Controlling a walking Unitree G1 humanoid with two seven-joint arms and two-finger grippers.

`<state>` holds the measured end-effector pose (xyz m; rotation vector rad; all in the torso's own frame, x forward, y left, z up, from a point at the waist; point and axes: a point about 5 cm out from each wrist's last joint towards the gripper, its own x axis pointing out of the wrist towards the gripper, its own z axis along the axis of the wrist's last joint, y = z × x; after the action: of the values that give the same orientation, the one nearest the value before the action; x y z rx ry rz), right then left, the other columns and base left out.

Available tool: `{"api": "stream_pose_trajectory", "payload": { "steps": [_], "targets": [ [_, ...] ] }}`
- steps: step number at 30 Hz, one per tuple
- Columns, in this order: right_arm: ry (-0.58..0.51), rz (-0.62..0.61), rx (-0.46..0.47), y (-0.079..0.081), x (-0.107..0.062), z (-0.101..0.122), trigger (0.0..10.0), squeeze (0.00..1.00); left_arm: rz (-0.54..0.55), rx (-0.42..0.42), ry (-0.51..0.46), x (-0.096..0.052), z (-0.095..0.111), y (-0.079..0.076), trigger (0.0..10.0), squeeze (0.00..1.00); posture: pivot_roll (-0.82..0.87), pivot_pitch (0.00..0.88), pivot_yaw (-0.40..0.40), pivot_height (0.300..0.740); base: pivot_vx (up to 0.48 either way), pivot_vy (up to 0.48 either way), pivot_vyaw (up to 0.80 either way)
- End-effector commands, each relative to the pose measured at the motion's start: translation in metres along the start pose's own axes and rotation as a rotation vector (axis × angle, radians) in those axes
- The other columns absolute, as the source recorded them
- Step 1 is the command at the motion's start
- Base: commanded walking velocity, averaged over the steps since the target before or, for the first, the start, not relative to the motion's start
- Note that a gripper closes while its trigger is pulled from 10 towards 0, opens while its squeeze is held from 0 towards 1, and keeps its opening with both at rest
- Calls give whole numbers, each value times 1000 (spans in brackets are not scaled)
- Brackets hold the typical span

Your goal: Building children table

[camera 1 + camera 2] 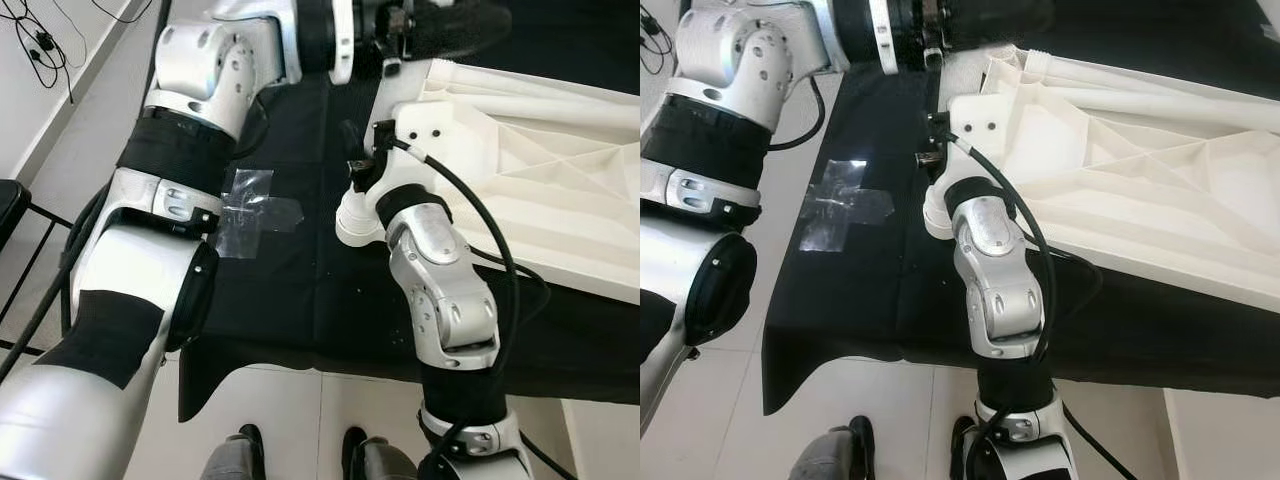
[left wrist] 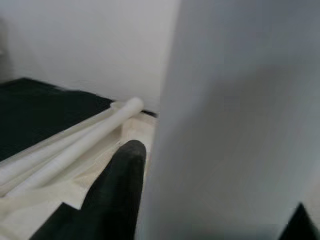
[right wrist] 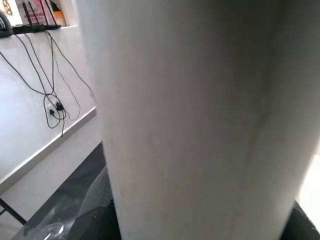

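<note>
The white children's table top [image 1: 540,170] lies underside up on a black cloth [image 1: 300,290]. Loose white legs [image 2: 75,145] rest along its far rim. A thick white table leg [image 3: 200,100] stands right in front of the right wrist camera, with my right gripper [image 3: 200,225] shut on it, dark fingers at both sides. The same kind of white leg [image 2: 235,125] looms in the left wrist view, where my left gripper [image 2: 215,205] is shut on it, one black finger [image 2: 115,195] pressed to its side. My right gripper is at the table top's near-left corner [image 1: 420,110], my left one well beyond it.
A patch of clear tape [image 1: 255,210] is stuck on the cloth left of the corner. The cloth's front edge hangs just above my feet [image 1: 300,455]. Cables [image 1: 40,45] dangle on the wall at far left, and a black stand [image 1: 10,215] is by the left edge.
</note>
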<state>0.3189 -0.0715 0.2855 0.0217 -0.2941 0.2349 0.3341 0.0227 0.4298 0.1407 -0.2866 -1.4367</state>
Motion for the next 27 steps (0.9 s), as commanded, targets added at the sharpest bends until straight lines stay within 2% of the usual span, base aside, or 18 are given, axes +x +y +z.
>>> {"api": "stream_pose_trajectory", "payload": {
  "steps": [1, 5, 10, 12, 13, 17, 18, 19, 21, 22, 23, 24, 25, 26, 27],
  "targets": [
    [153, 86, 51, 20, -4, -31, 10000, 0, -26, 28, 29, 3, 4, -4, 0, 0, 64, 288, 30, 740, 0, 0, 0],
    [150, 94, 49, 20, -4, -31, 10000, 0, 15, 98, 91, 4, 5, -1, 0, 0, 69, 286, 29, 740, 0, 0, 0],
    [139, 105, 39, 21, -3, -30, 10000, 0, 16, 121, 113, 5, 6, -1, 0, 0, 69, 282, 27, 740, 0, 0, 0],
    [103, 155, 6, 22, 0, -25, 10000, 0, 16, 127, 120, 5, 7, -1, 0, 0, 70, 281, 27, 740, 0, 0, 0],
    [84, 212, -1, 22, 1, -22, 10000, 1000, 11, 125, 117, 5, 7, -3, 0, 0, 69, 282, 26, 740, 0, 0, 0],
    [48, 298, -12, 19, 4, -15, 10000, 1000, -1, 121, 109, 6, 8, -6, 0, 0, 68, 280, 23, 740, 0, 0, 0],
    [36, 327, -38, 17, 6, -12, 10000, 1000, -4, 122, 108, 7, 8, -7, 0, 0, 66, 280, 21, 740, 0, 0, 0],
    [17, 408, -92, 5, 16, -3, 10000, 1000, -13, 119, 99, 9, 8, -10, 0, 0, 59, 281, 18, 740, 0, 0, 0],
    [17, 408, -92, 5, 16, -3, 10000, 1000, -13, 119, 99, 9, 8, -10, 0, 0, 59, 281, 18, 740, 0, 0, 0],
    [6, 432, -129, -2, 22, 2, 10000, 1000, -17, 117, 96, 10, 9, -12, 0, 0, 59, 281, 18, 740, 0, 0, 0],
    [-1, 476, -161, -11, 31, 9, 10000, 545, -26, 114, 92, 12, 8, -15, 0, 0, 55, 282, 17, 740, 0, 0, 0],
    [-5, 502, -190, -20, 39, 16, 10000, 212, -34, 111, 88, 14, 8, -17, 0, 0, 55, 282, 17, 740, 0, 0, 0],
    [-1, 549, -191, -24, 44, 22, 10000, 0, -40, 109, 86, 15, 8, -18, 0, 0, 53, 282, 15, 740, 0, 0, 0],
    [-3, 617, -219, -30, 52, 30, 10000, 0, -50, 108, 81, 17, 8, -19, 0, 0, 52, 281, 16, 740, 0, 0, 0],
    [-3, 617, -219, -30, 52, 30, 10000, 0, -50, 108, 81, 17, 8, -19, 0, 0, 52, 281, 16, 740, 0, 0, 0]
  ]
}}
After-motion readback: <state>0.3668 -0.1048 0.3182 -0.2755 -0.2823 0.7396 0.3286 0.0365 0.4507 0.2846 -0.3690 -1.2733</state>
